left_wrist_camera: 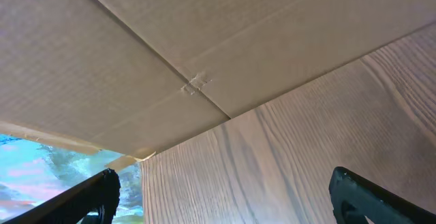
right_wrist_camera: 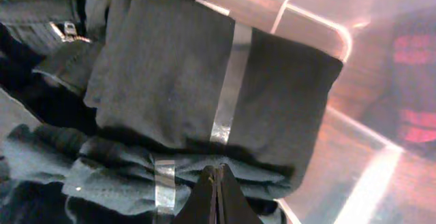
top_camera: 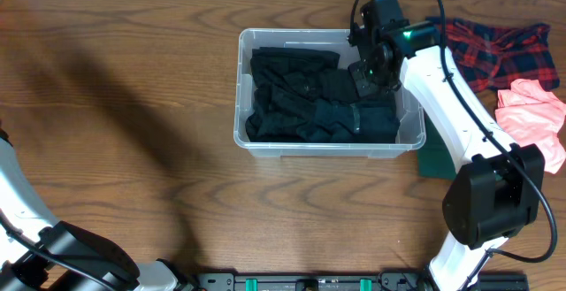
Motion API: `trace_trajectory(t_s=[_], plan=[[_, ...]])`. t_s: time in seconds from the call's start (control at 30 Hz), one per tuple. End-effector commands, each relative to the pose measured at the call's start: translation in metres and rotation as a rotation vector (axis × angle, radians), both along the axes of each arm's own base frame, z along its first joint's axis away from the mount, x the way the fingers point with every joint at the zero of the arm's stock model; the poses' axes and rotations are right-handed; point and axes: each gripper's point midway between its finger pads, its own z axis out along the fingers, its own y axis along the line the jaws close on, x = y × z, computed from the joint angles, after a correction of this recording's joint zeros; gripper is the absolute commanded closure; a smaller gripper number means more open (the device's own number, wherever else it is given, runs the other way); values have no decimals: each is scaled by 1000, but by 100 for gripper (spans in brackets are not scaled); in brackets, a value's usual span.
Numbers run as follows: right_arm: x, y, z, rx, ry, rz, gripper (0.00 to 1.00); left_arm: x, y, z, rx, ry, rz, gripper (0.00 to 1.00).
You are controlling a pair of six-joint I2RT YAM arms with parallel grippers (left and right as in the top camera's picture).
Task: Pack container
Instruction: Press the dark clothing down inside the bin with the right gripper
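- Container (top_camera: pixel 329 150) sits upper centre of the overhead frame on the wooden table (top_camera: pixel 115 105), already stuffed with dark clothes (top_camera: pixel 296 96).
- Handling guess: thin clear plastic, so light on its own, and the walls are probably slick and a bit flexy. The rolled rim looks like the stiffest bit, so I'd grab there on a short side rather than squeeze the walls. The load is all soft fabric (nothing fragile), so pressing it down should be fine.
- Right claw (top_camera: pixel 367 72) hangs over the tub's right end. In its wrist view the right claw (right_wrist_camera: pixel 216 186) has its fingers pressed together, tip right at a folded piece (right_wrist_camera: pixel 184 81). It looks like nothing is pinched, but the tips are at the frame edge, so not 100% sure.
- Left claw (left_wrist_camera: pixel 225 207) has its fingers wide apart, nothing between them, well above the table beside some cardboard (left_wrist_camera: pixel 170 47).
- The overhead view shows the plaid shirt (top_camera: pixel 495 48) and pink cloth (top_camera: pixel 535 114) waiting at the right edge.
- Only the right wrist view shows close detail: a zip (right_wrist_camera: pixel 67 28) upper left and the tub's clear corner.
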Motion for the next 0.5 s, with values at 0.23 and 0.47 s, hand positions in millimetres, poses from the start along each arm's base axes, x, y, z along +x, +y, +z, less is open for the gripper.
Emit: trace_trajectory(t_s=[0.23,0.47], plan=[[-29,2,-95,29,99,50,99,-6,-1,1,6,3,17,2],[-6,7,-95,46,-15,94,99,-6,-1,1,6,3,18,2]])
